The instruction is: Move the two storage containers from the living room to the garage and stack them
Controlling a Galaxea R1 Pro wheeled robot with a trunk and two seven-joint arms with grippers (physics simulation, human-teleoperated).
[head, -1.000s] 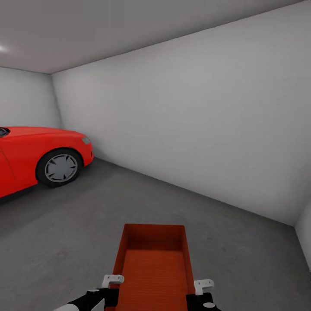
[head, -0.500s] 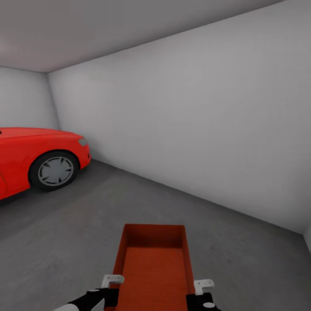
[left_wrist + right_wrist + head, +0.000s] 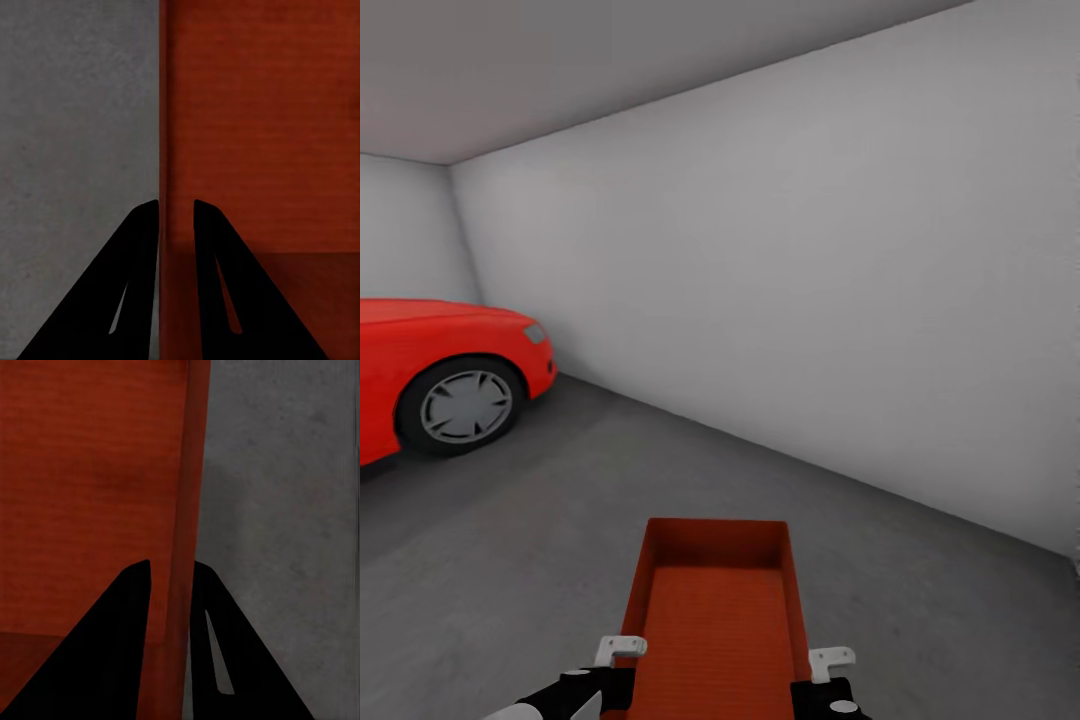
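The left hand [image 3: 176,206] is clamped on the left long wall of the bin [image 3: 718,610], one dark finger [image 3: 135,255] outside over the floor [image 3: 75,135] and the other inside over the bin's ribbed bottom. In the head view the left hand [image 3: 622,650] sits at the bin's near left edge, its white bracket just above the rim. The right hand [image 3: 171,566] grips the opposite long wall in the same way, with one finger [image 3: 112,637] inside the bin [image 3: 90,472] and the other outside above the floor [image 3: 285,510]. From the head camera the right hand [image 3: 830,660] shows at the bin's near right edge.

Between the two hands the orange-red, open-top bin is held level in front of the robot, its long side running away from the camera and its far end wall upright. Inside it, nothing is seen but the ribbed bottom. The left wrist view shows its wall and bottom [image 3: 262,112] close up.

Below and around it spreads the dark grey, speckled floor [image 3: 510,540] of the garage. A plain white-grey wall [image 3: 810,300] runs from the far left corner toward the near right. At the left edge stands the front of a red car [image 3: 420,350], with a grey-spoked wheel [image 3: 460,405] resting on the floor, well apart from the bin.
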